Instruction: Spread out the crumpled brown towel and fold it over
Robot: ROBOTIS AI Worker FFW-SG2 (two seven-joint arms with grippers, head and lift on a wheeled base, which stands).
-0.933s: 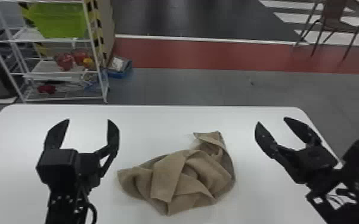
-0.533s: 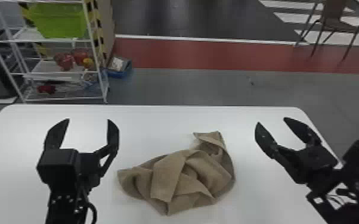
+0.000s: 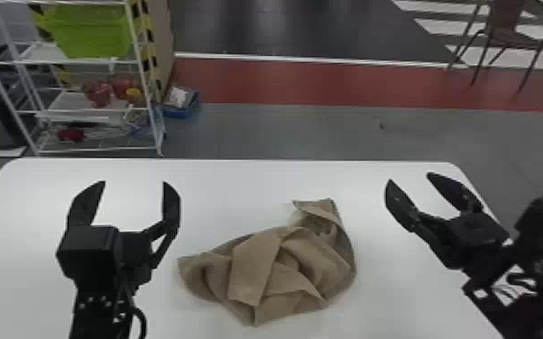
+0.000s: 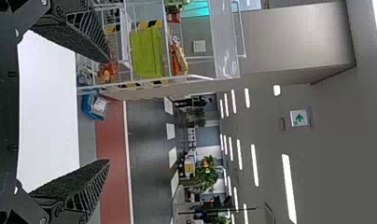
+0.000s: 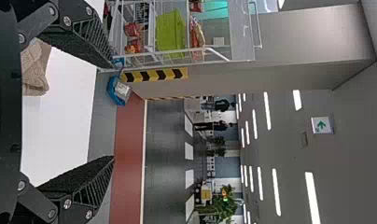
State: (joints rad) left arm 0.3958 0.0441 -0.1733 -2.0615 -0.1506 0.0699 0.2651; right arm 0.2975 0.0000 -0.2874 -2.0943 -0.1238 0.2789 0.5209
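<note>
White table under crumpled brown towel

We point our left gripper forward, its fingers spread wide; our right gripper slants inward, its fingers also well apart.

Black arms, boxy wrists — looped cable, ribbed fingers, screws — silvery, apparently.

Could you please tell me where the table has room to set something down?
There is bare table between the towel and the far edge, and between the towel and the right pincer. Another patch lies outside the left pincer, toward the left edge. Crowded: the near middle, under the towel, and its gap to the left pincer.
</note>
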